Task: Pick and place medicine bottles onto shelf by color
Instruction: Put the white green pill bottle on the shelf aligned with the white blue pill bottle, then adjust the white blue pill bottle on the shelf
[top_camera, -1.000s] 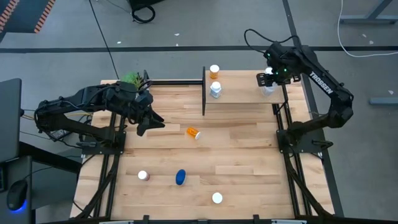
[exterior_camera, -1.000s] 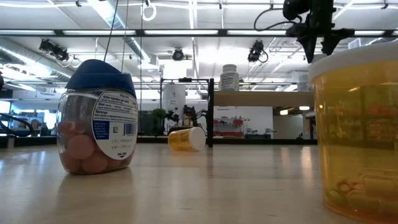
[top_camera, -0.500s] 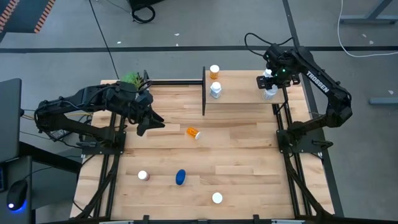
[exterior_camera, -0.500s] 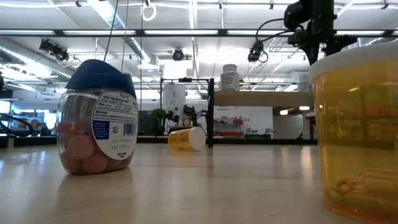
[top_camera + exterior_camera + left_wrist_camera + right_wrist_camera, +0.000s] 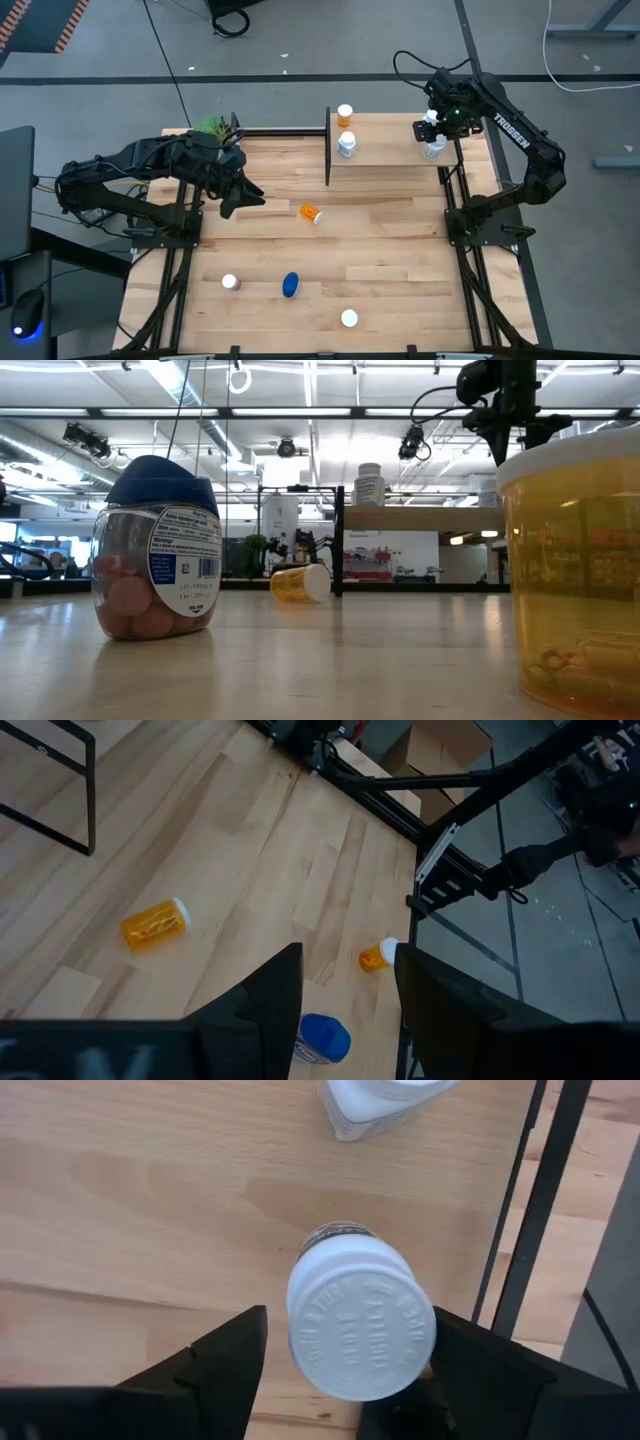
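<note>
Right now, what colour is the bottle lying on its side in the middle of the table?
Orange with a white cap, clearest in the left wrist view.

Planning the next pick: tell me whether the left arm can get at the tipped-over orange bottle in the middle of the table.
Probably yes. The left gripper hovers open beside the lying orange bottle, with only bare table between them. The shelf's black post stands off to the side, and the right gripper is away over the shelf.

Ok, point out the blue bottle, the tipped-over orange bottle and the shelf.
blue bottle (image 5: 290, 285), high view, on its cap.
tipped-over orange bottle (image 5: 311, 213), high view, on its body.
shelf (image 5: 390, 150), high view, on bare top surface.
</note>
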Available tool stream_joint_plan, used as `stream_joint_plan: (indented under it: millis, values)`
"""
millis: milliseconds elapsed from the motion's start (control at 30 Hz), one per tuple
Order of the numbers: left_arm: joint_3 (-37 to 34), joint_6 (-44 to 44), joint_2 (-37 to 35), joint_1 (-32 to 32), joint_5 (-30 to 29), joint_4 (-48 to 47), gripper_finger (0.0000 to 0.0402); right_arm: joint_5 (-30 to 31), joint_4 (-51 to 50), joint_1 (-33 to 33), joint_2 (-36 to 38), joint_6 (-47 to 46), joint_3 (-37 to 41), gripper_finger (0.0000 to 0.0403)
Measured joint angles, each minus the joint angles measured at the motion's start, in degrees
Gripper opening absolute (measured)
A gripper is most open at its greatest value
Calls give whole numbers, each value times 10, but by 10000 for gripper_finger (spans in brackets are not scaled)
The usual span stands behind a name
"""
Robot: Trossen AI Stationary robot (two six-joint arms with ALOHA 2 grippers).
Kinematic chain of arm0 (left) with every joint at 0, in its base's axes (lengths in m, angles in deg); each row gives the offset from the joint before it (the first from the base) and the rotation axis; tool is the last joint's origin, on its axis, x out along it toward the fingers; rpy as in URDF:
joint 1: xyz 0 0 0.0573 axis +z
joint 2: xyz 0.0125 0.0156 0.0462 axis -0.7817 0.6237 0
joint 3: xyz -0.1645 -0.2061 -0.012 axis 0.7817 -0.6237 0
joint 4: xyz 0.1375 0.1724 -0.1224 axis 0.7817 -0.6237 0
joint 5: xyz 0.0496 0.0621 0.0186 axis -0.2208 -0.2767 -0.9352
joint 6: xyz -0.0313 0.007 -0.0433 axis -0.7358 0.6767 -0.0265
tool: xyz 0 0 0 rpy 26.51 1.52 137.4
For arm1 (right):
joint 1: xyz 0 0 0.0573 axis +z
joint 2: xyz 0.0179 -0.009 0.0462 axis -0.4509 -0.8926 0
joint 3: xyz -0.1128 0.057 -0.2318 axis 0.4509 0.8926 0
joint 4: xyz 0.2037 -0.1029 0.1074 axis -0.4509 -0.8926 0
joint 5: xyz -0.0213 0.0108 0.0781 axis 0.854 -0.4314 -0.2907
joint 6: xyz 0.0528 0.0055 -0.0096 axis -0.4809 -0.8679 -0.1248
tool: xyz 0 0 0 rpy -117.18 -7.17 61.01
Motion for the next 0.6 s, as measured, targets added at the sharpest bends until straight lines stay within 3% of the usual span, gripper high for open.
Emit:
stream_joint_plan:
  millis: [367,500,600]
  values:
    - [0,-1,0,0,0,0,167,6,0,0,2,6,-60,275]
    - [0,-1,0,0,0,0,167,53,9,-1,3,9,-101,275]
    - [0,0,0,0,0,0,167,55,35,-13,3,1,-103,276]
